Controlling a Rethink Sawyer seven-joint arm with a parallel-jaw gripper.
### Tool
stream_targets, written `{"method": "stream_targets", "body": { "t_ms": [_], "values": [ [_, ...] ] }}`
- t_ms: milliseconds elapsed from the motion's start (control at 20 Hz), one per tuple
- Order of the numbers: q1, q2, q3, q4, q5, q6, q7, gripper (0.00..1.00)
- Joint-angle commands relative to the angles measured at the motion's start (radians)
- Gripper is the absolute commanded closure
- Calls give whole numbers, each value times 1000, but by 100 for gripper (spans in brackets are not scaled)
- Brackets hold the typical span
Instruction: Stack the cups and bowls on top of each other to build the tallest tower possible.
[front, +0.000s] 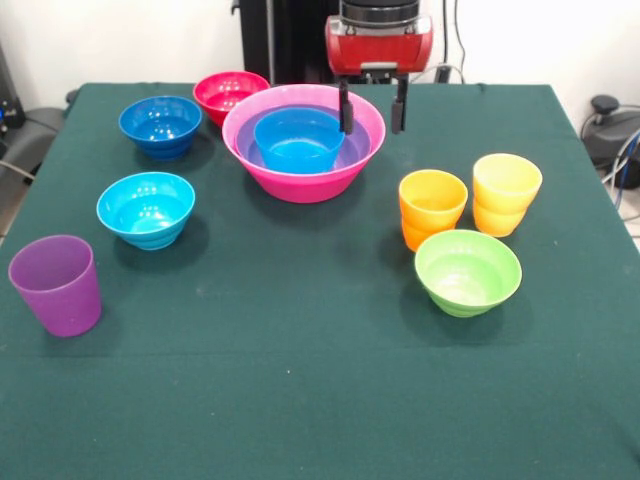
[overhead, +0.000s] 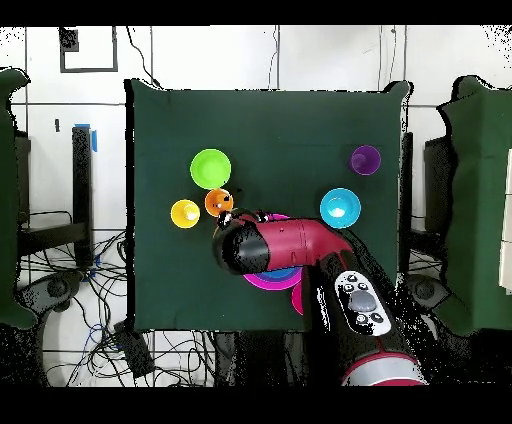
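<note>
Plastic is the material of every piece on the green worktop (front: 300, 400), so each is judged light, stiff, smooth-walled and unlikely to break if dropped. The tower so far consists of the hot-pink bowl (front: 300, 178), a purple bowl (front: 352, 152) nested inside it, and a mid-blue bowl (front: 297, 140) seated in that; it stands at the far middle of the worktop in the front view.

The pincer (front: 372, 108) is seen open, its two dark fingers spread and hanging over the right part of the hot-pink bowl's rim; nothing is held between them. In the overhead view the red arm covers most of the stack.

Loose pieces are distributed as follows:
- dark blue bowl (front: 160, 125) and red-pink bowl (front: 229, 95), at the far left, close together;
- cyan bowl (front: 146, 209), nearer on the left;
- purple cup (front: 57, 283), at the near left, well apart from the rest;
- orange cup (front: 432, 206) and yellow cup (front: 506, 192), side by side on the right;
- lime green bowl (front: 468, 271), just in front of the cups.

Thin rims are judged the best hold for the bowls: one finger inside, one outside the wall. A glossy, sloped wall may slip under a light squeeze, so a firm pinch near the lip is advised. The cups are narrow enough to be taken across the body or at the rim; stepped waists on the orange and yellow cups offer a ledge against sliding.
</note>
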Motion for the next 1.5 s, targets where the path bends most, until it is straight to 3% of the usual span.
{"method": "stream_targets", "body": {
  "t_ms": [50, 950, 1500],
  "values": [
    [39, 57, -1, -69, 0, 105, 46, 0],
    [20, 87, 34, -102, 22, 125, 25, 0],
    [29, 54, 58, -194, 52, 290, -15, 0]
  ]
}}
